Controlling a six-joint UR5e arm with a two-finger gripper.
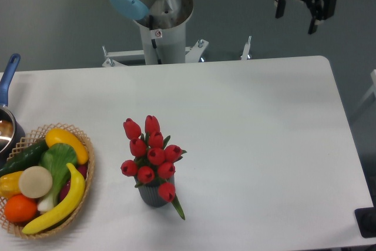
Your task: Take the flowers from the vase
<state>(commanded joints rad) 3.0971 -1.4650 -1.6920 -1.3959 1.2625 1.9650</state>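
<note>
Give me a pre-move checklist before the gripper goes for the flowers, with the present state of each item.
1. Gripper free of any load: ok, nothing shows between its fingers, which stand apart.
2. Flowers seated in the vase: ok, the red buds rise from its mouth.
3. Vase upright on the table: ok, though the bunch spreads wider than the vase, so it may tip when pulled.
4. Path from gripper to flowers unobstructed: ok, bare table lies between them.
5. Basket of fruit clear of the vase: ok, a gap separates them.
6. Stems exposed for a grasp: cannot tell, buds and leaves hide most of them from this view.
</note>
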